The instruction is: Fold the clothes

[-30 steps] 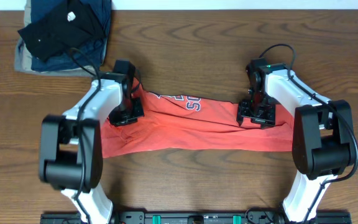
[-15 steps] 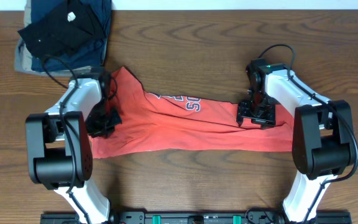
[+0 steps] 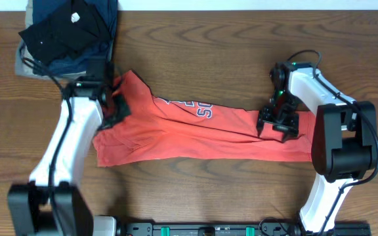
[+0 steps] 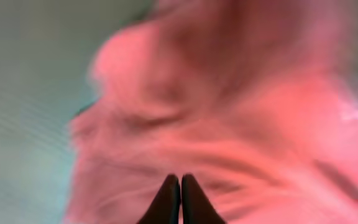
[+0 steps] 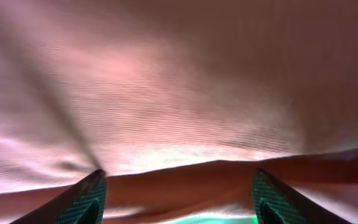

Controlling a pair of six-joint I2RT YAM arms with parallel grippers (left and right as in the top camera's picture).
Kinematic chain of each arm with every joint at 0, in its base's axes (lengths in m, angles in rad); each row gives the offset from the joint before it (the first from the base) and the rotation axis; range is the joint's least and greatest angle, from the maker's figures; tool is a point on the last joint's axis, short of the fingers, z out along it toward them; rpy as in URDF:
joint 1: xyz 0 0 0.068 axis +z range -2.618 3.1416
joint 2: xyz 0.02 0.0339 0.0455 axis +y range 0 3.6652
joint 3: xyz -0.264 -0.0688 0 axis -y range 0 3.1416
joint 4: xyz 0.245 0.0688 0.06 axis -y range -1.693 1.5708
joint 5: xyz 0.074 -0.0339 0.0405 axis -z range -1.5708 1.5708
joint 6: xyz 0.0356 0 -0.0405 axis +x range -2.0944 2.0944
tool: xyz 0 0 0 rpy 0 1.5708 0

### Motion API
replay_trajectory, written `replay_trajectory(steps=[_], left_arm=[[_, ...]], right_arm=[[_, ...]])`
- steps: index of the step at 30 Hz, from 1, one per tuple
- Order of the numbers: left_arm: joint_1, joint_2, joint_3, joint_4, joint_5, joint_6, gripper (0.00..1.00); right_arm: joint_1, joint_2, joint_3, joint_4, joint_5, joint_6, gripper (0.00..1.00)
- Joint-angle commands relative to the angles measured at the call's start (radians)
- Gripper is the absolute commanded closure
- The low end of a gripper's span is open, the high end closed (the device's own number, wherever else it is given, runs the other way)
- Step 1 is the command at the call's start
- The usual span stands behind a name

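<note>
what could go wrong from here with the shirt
1. The left tool, shut above the T-shirt, sits close to the folded stack; a move that way may disturb it.
2. The right tool is open, so that end is unheld and the T-shirt may drag and bunch instead of stretching flat.

The left arm (image 3: 71, 137) and right arm (image 3: 314, 85) are built alike, with smooth white links joined by bulky, rounded black housings. A thin black cable (image 3: 310, 54) loops off each wrist, and a small green light (image 3: 293, 64) glows on the right one. The left fingers (image 4: 166, 199) are dark and pointed; the right fingers (image 5: 82, 202) are black and finely ribbed.
</note>
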Motion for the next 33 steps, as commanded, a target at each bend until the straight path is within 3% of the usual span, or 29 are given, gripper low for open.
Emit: replay_trajectory(steps=[1, 6, 7, 9, 11, 19, 29, 33], left_arm=[[-0.063, 0.007, 0.001, 0.045, 0.047, 0.026, 0.94], [-0.126, 0.111, 0.001, 0.091, 0.047, 0.027, 0.94], [-0.13, 0.139, 0.001, 0.102, 0.047, 0.03, 0.94], [-0.132, 0.203, 0.001, 0.124, 0.048, 0.037, 0.94], [-0.131, 0.258, 0.001, 0.139, 0.051, 0.037, 0.94], [-0.109, 0.373, 0.001, 0.177, 0.027, 0.037, 0.94], [-0.013, 0.445, -0.006, 0.145, -0.023, 0.036, 0.94], [0.026, 0.445, -0.006, 0.068, -0.124, -0.064, 0.94]], right_arm=[[0.017, 0.003, 0.052, -0.007, -0.076, -0.041, 0.27], [0.056, 0.003, 0.058, -0.005, -0.077, -0.049, 0.33], [0.068, 0.003, 0.058, -0.003, -0.079, -0.049, 0.41], [0.092, 0.003, 0.058, 0.007, -0.081, -0.047, 0.75], [0.118, 0.003, 0.056, 0.023, -0.079, -0.048, 0.99], [0.187, 0.003, 0.021, 0.091, 0.001, -0.005, 0.99], [0.139, 0.003, -0.093, 0.136, 0.14, 0.094, 0.98], [0.105, 0.003, -0.117, 0.138, 0.163, 0.098, 0.98]])
